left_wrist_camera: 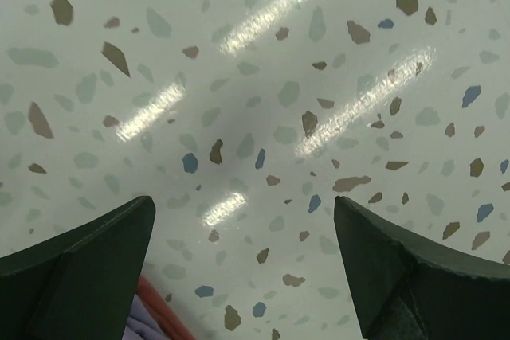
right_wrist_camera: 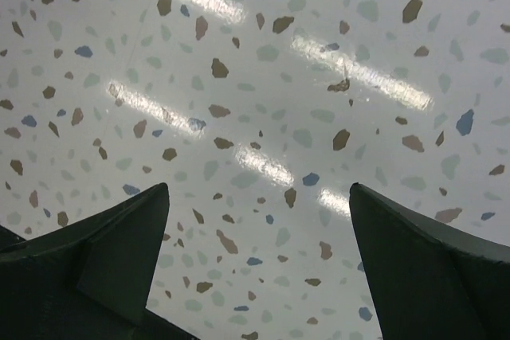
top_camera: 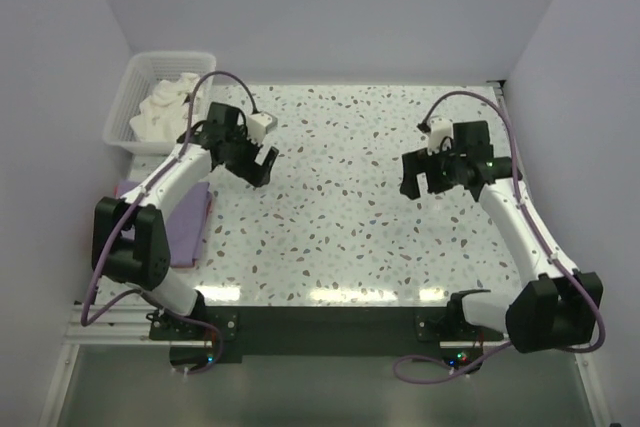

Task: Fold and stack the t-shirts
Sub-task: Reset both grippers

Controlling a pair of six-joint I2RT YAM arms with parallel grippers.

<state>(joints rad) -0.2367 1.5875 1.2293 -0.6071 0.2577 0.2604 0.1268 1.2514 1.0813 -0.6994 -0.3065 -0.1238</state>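
Lilac and coral t-shirts (top_camera: 188,219) lie to the left of the left gripper (left_wrist_camera: 243,260); it and the right gripper (right_wrist_camera: 259,260) hang spread above the desk (top_camera: 340,207).

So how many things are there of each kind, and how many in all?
Shirts: 2, the purple shirt and the red shirt, which shows only an edge
Baskets: 1, the basket
White lump in the basket: 1, can't tell what it is
Grippers: 2, the left gripper and the right gripper, both open
Total: 6
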